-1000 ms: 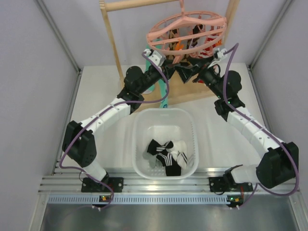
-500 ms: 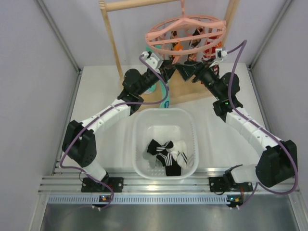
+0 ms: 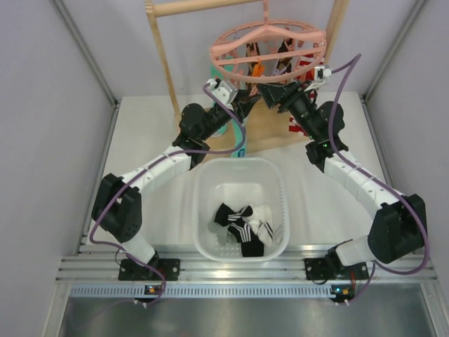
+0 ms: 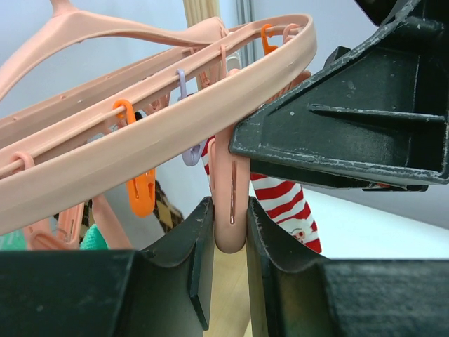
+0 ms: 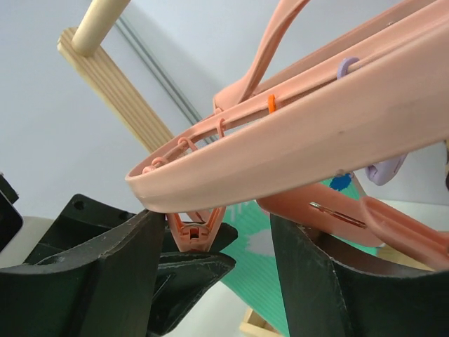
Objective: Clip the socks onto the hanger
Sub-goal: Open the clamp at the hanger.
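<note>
Risen to the hanger (image 5: 316, 133), the right pincer (image 5: 216, 219) is straddling a peg below its rim unclenched while the left pincer (image 4: 230, 210) is clenching a peg (image 4: 230, 175), wanting a steady squeeze.

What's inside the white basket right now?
The basket holds a small heap of socks: black ones, some with white stripes, plus a white one and a grey one. Whatever lies under the heap is covered.

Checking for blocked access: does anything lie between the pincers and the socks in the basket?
Nothing visible covers the socks in the open basket. The left pincer pinches a peg of the hanger; the right pincer straddles a peg below its rim.
</note>
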You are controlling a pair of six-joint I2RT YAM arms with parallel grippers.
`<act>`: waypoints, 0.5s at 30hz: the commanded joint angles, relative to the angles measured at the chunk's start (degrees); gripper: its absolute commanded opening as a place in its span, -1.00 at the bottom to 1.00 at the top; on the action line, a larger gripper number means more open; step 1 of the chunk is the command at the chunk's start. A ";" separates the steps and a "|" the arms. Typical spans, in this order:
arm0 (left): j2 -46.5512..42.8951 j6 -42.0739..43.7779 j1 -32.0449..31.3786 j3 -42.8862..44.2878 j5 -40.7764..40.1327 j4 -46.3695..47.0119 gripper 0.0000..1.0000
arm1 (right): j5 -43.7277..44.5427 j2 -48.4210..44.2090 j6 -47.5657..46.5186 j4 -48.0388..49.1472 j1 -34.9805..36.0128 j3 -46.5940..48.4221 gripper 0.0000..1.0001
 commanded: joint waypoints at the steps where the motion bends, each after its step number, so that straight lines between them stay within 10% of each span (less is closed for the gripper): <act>1: -0.28 0.21 0.02 0.45 1.33 6.02 -1.00 | -0.52 0.92 -0.06 3.95 0.88 2.98 0.22; 9: -1.16 -1.20 0.02 -0.17 1.85 6.20 -1.00 | -4.56 3.38 2.92 4.83 1.23 5.62 0.15; 15: -1.33 -1.11 0.02 -0.61 1.94 6.20 -1.00 | -3.60 3.12 2.93 4.83 1.32 5.36 -0.40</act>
